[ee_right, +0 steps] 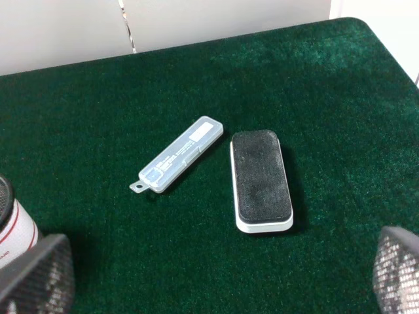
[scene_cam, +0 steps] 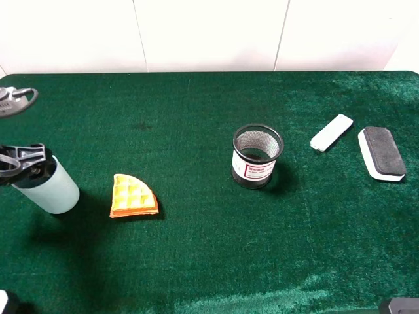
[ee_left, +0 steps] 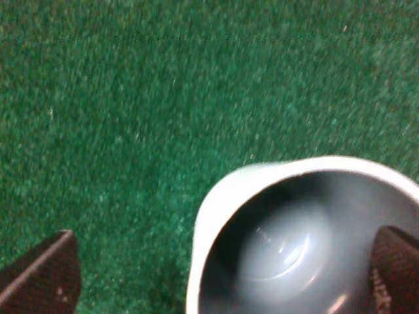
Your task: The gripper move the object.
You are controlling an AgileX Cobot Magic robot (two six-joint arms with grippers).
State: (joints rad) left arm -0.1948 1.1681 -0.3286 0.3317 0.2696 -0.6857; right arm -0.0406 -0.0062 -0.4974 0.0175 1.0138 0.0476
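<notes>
The pale blue-green cup (scene_cam: 51,188) stands on the green cloth at the far left. My left gripper (scene_cam: 23,163) is at the cup's top rim. In the left wrist view the cup (ee_left: 262,190) shows from above. One finger (ee_left: 396,265) is inside the cup and the other finger (ee_left: 39,278) is outside it. The left gripper (ee_left: 216,278) has its jaws wide apart around the cup wall, not pressing it. My right gripper (ee_right: 216,288) is open and empty over the cloth at the right; only a bit of it (scene_cam: 400,306) shows in the exterior high view.
An orange waffle-shaped wedge (scene_cam: 133,195) lies right of the cup. A black mesh pen holder (scene_cam: 256,156) with a white label stands mid-table. A clear plastic case (scene_cam: 331,132) (ee_right: 178,154) and a black-and-white eraser (scene_cam: 382,152) (ee_right: 260,180) lie at the right.
</notes>
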